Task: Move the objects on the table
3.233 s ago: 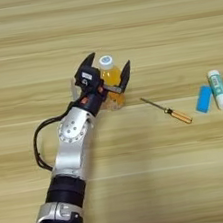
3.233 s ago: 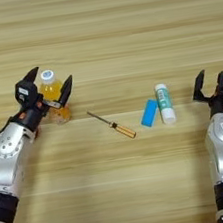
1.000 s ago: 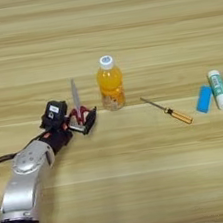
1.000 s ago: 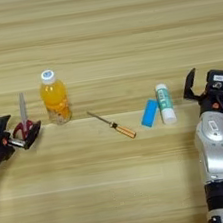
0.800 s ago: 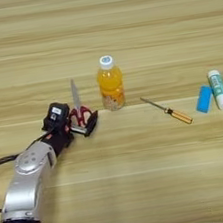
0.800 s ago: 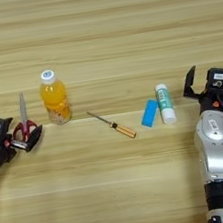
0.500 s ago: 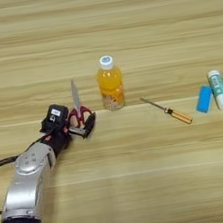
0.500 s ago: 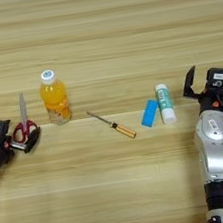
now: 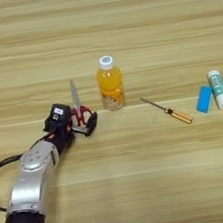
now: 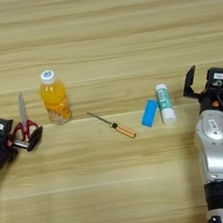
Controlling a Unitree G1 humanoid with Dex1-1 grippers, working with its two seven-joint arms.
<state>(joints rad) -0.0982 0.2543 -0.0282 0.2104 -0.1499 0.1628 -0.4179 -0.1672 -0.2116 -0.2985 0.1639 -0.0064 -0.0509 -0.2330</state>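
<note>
The bottle (image 9: 110, 85) is standing upright near the middle of the table (image 9: 121, 26). It is filled with orange juice almost up to the neck and is closed by a white cap. To its left, close by, the scissors (image 9: 77, 107) are laid flat, with the grey blades pointing away from the robot and the red handles toward it.

The left gripper (image 9: 78, 123) is placed at the handles of the scissors. Its two black fingers are spread apart, one on each side of the handles, and nothing is held between them.

To the right of the bottle, the screwdriver (image 9: 166, 110) is lying at a slant, with its orange handle at the lower right end. Further right, the blue block (image 9: 203, 99) and the white-and-green tube (image 9: 218, 89) are lying just beside each other.

The right gripper (image 10: 203, 80) is kept at the right edge, near the tube. Its fingers are seen spread and empty.
</note>
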